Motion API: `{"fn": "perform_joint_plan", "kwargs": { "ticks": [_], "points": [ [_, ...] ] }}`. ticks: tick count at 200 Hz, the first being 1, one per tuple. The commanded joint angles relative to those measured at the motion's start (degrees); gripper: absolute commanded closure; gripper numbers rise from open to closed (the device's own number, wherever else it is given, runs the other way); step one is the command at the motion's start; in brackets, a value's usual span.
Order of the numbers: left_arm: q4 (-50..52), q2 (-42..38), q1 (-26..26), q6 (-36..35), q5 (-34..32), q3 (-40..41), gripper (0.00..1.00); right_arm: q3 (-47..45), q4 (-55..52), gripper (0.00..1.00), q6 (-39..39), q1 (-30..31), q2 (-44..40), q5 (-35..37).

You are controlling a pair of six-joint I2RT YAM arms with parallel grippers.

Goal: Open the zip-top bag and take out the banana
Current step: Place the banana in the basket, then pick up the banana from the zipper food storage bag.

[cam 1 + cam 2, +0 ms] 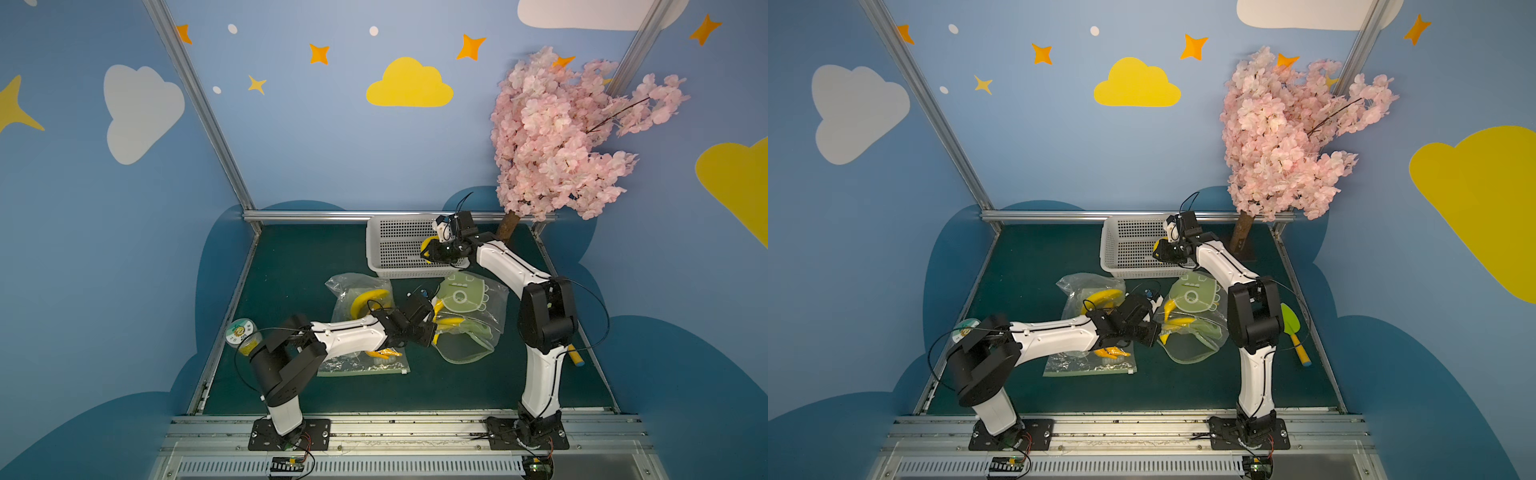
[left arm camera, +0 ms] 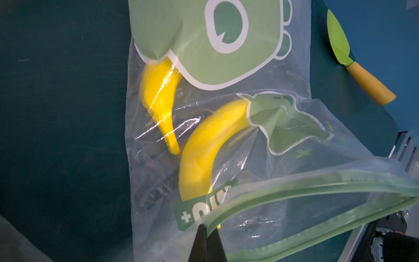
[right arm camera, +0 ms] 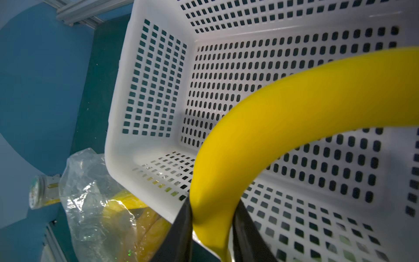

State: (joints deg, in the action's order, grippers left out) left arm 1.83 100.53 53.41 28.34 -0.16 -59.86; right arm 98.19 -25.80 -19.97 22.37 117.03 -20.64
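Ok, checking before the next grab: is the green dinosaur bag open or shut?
Open. In the left wrist view the dinosaur bag gapes: its green zip strips stand apart, the left end effector shut on one.

A green strip (image 2: 199, 211) on the zip-top bag (image 2: 249, 163), near its zip edge (image 2: 294, 188), bears a white plus sign; the characters after it are unreadable.

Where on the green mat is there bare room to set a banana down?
Dark green mat lies bare left of the white perforated plastic basket, and between the clear zip-top bags and the front metal rail. The basket floor is bare. Crowded centrally, among the bags.
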Motion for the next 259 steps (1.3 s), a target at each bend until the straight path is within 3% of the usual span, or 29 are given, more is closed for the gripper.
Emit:
{"fn": "perform_joint_plan", "kwargs": {
  "ticks": [1, 24, 81, 103, 123, 151, 173, 193, 218, 259],
  "points": [
    [-1.3, -1.49, -0.24, -0.36, 0.77, 0.81, 0.97, 0.17, -1.06, 0.61, -0.3, -0.05, -2.57, 0.16],
    [-1.29, -1.76, -0.21, -0.04, 0.95, 1.44, 0.97, -3.9, -0.3, 0.45, -0.77, 0.25, -8.06, 0.02],
    [-3.34, -1.42, -0.23, 0.51, 0.67, 2.46, 0.97, -30.13, -1.19, 0.43, -1.93, 7.98, -39.59, 12.34],
    [-4.53, -0.96, -0.23, 1.09, 0.63, 2.42, 0.97, -42.06, -4.65, 0.44, -4.69, 17.42, -52.33, 21.86],
    [-5.37, -0.82, -0.23, 1.76, 1.04, 2.63, 0.97, -51.44, -10.13, 0.47, -15.81, 26.01, -62.78, 30.72],
    [-6.94, -0.96, -0.26, 2.32, 1.63, 3.34, 0.97, -63.78, -9.35, 0.56, -29.71, 38.52, -75.6, 40.78],
    [-7.36, -0.91, -0.23, 2.33, 1.83, 3.34, 0.97, -67.58, -10.06, 0.56, -34.53, 44.86, -77.17, 46.48],
    [-9.31, -0.73, -0.06, 1.82, 2.64, 4.01, 0.97, -70.98, -8.68, 0.56, -37.97, 45.46, -77.01, 49.44],
    [-12.64, 0.17, 0.06, 1.98, 3.58, 5.53, 0.97, -79.66, 6.22, 0.57, -34.6, 45.1, -79.78, 54.47],
    [-16.55, -0.41, 0.64, 3.13, 3.29, 8.0, 0.97, -81.03, 13.4, 0.58, -30.67, 40.08, -75.5, 48.88]
  ]
}}
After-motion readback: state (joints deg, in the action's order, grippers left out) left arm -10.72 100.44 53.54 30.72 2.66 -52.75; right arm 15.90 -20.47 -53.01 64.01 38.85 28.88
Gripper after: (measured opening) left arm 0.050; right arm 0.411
